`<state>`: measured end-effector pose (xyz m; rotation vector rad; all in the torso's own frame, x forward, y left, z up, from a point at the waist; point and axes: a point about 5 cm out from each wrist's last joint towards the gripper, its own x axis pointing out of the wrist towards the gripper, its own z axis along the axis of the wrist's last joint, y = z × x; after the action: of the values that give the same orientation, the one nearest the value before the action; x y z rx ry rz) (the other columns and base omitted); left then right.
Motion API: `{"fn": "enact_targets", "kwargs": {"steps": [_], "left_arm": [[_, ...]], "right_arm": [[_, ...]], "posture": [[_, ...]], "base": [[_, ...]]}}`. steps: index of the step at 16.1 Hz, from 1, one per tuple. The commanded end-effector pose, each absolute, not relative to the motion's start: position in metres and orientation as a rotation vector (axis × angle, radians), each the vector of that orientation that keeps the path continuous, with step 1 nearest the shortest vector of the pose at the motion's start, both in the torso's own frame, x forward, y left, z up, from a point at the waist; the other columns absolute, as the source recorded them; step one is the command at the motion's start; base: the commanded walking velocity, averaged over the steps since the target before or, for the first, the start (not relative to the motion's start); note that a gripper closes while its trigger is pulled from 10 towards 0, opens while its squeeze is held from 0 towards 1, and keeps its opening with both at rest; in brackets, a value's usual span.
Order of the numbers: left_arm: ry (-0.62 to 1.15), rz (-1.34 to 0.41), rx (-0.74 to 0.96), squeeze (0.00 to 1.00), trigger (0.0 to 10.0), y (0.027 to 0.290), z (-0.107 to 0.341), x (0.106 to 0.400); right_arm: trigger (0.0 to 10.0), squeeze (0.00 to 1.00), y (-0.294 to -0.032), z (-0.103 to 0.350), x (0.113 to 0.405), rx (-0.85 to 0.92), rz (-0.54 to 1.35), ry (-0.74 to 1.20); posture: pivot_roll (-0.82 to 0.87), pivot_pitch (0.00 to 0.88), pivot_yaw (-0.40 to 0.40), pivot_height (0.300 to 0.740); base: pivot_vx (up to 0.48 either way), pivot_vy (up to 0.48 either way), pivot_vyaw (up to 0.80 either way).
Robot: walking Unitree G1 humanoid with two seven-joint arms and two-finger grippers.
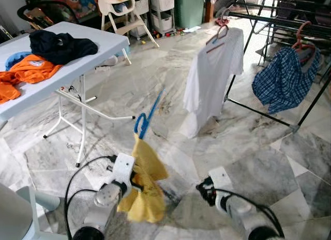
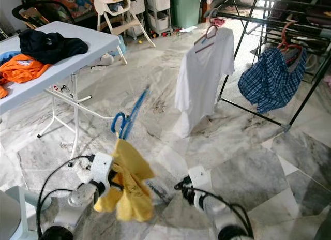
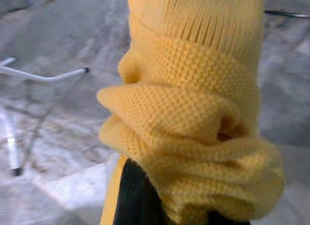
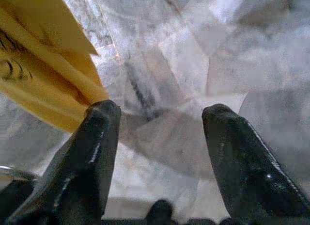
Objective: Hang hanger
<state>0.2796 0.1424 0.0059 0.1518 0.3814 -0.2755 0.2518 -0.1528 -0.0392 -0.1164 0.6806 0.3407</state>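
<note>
Your left gripper holds the yellow garment on its blue hanger over the marble floor.

You can see the left gripper low and near, left of centre, its fingers pinched on the bunched yellow knit, which hangs beneath the blue hanger; the hanger's bare arm rises tilted toward the far right. Your right gripper sits near, just right of the garment, fingers spread apart with nothing between them, one fingertip close to the yellow cloth. Farther off on the right stands the drying rack, carrying a white T-shirt and a blue checked shirt, each on a hanger. To your far left is the folding table with dark and orange clothes on it.
</note>
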Motion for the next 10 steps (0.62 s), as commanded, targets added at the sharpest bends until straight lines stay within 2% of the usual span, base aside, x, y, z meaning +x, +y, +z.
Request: {"fn": "enact_targets", "kwargs": {"steps": [1, 5, 7, 8, 9, 10], "left_arm": [[0.365, -0.225, 0.172, 0.00, 10.0, 0.150, 0.012, 0.287], [0.402, -0.157, 0.198, 0.00, 10.0, 0.147, 0.004, 0.283], [0.439, -0.117, 0.193, 0.00, 10.0, 0.145, -0.006, 0.274], [0.441, -0.143, 0.179, 0.00, 10.0, 0.142, -0.007, 0.271], [0.424, -0.206, 0.175, 0.00, 10.0, 0.136, -0.006, 0.269], [0.416, -0.229, 0.178, 0.00, 10.0, 0.136, -0.005, 0.269]], "right_arm": [[10.0, 1.00, -0.150, -0.039, 0.253, -0.061, 0.294, 0.680], [10.0, 1.00, -0.145, -0.026, 0.266, -0.011, 0.208, 0.589], [10.0, 1.00, -0.137, -0.016, 0.271, -0.008, 0.222, 0.505], [10.0, 0.22, -0.131, -0.010, 0.272, 0.006, 0.244, 0.471], [10.0, 0.00, -0.119, 0.000, 0.275, 0.016, 0.281, 0.419], [10.0, 0.00, -0.114, 0.004, 0.276, 0.015, 0.293, 0.401]], "posture": [[-0.13, 0.000, 0.095, 0.740], [-0.14, 0.000, 0.101, 0.740], [-0.15, 0.000, 0.107, 0.740], [-0.15, 0.000, 0.106, 0.740], [-0.14, 0.000, 0.098, 0.740], [-0.14, 0.000, 0.093, 0.740]], "base": [[0.000, 0.000, 0.00], [0.000, 0.000, 0.00], [0.000, 0.000, 0.00], [0.000, 0.000, 0.00], [0.000, 0.000, 0.00], [0.000, 0.000, 0.00]]}}
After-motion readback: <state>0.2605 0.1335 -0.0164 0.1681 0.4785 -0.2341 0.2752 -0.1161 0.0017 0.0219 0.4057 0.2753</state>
